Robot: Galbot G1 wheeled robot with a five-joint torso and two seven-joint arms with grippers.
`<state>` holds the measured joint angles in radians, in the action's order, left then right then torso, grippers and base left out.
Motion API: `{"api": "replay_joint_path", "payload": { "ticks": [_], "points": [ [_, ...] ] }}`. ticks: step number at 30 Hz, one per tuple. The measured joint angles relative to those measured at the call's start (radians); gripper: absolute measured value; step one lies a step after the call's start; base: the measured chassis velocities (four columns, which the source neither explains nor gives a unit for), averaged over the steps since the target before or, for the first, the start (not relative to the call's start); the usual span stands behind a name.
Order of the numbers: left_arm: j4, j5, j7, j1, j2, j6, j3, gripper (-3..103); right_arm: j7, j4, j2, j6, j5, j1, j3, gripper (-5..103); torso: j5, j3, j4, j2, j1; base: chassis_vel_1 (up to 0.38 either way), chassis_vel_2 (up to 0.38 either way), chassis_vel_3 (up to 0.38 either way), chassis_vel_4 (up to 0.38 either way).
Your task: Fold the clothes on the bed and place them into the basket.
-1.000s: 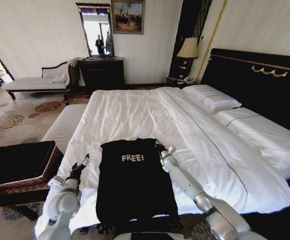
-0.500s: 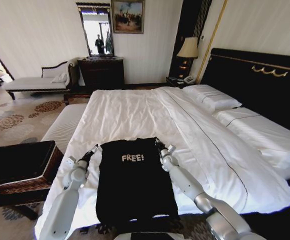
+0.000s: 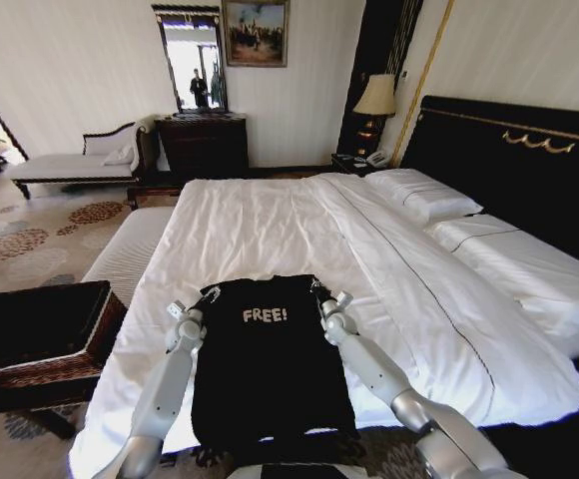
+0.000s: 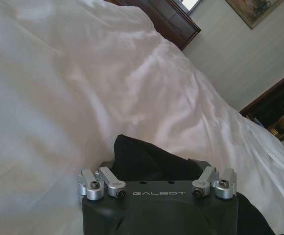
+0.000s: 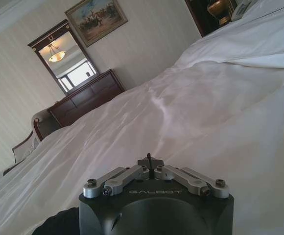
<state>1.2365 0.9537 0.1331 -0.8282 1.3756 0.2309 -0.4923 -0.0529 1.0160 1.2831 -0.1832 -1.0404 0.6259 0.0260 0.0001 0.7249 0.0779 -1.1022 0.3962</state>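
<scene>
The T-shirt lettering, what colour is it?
White, on the black T-shirt; clearest in the head view.

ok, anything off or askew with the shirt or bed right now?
Nothing stands out. The T-shirt lies flat, lettering up, at the foot of the bed; the left gripper and right gripper sit at its shoulder corners. The basket stands upright beside the bed.

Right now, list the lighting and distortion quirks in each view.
Head view: wide-angle bowing bends the walls, and daylight glares in the mirror. Left wrist view: the duvet is dim and softly shaded, and the T-shirt reads as a featureless dark mass. Right wrist view: tilted horizon, even light across the bed.
</scene>
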Motion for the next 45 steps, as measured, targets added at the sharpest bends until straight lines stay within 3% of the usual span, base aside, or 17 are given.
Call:
{"api": "replay_joint_path", "payload": {
  "ticks": [2,6,7,13,20,24,28,38,45],
  "points": [
    [-0.016,0.000,-0.003,0.012,0.004,-0.004,-0.006,71,0.000,0.000,-0.001,0.000,-0.001,0.000,0.002,0,0.0000,0.000,-0.0001,0.000,0.000,0.000,0.000,0.000,0.000],
    [-0.024,0.000,-0.006,0.018,0.004,-0.007,-0.009,66,0.000,0.000,-0.001,0.000,-0.001,0.000,0.002,0,-0.0001,0.000,-0.0002,0.000,0.000,0.000,0.000,0.000,0.000],
    [-0.031,0.000,-0.009,0.025,0.003,-0.010,-0.011,55,0.000,-0.001,0.000,0.000,-0.001,0.000,0.002,0,-0.0001,0.000,-0.0001,0.000,0.000,0.000,0.000,0.000,0.000],
    [-0.041,0.001,-0.015,0.036,-0.003,-0.013,-0.013,39,0.001,-0.002,0.001,0.000,-0.001,0.001,0.005,0,-0.0002,0.000,0.0000,0.000,0.000,0.000,0.000,0.000,0.000],
    [-0.034,0.017,-0.020,0.037,-0.022,-0.016,-0.019,6,0.001,-0.004,-0.002,-0.001,0.000,0.000,0.006,0,-0.0002,0.000,0.0000,0.000,0.000,0.000,0.000,0.000,0.000],
    [-0.003,0.034,-0.018,0.031,-0.040,-0.016,-0.020,1,-0.011,0.020,-0.009,-0.003,0.000,0.000,0.007,0,-0.0003,0.000,0.0002,0.000,0.000,0.000,0.000,0.000,0.000],
    [0.120,0.084,-0.005,0.002,-0.097,-0.013,-0.016,0,-0.031,0.141,-0.050,-0.005,-0.009,0.016,0.005,0,-0.0002,0.000,-0.0002,0.000,0.000,0.000,0.000,0.000,0.000],
    [0.483,0.267,0.037,-0.047,-0.280,0.021,-0.004,0,0.015,0.504,-0.272,-0.020,-0.124,-0.003,0.022,0,-0.0002,0.000,0.0002,0.000,0.000,0.000,0.000,0.000,0.000],
    [0.554,0.341,0.071,0.023,-0.327,0.036,-0.009,0,0.016,0.560,-0.314,-0.018,-0.176,-0.079,0.031,0,-0.0003,0.000,-0.0002,0.000,0.000,0.000,0.000,0.000,0.000]
  ]
}}
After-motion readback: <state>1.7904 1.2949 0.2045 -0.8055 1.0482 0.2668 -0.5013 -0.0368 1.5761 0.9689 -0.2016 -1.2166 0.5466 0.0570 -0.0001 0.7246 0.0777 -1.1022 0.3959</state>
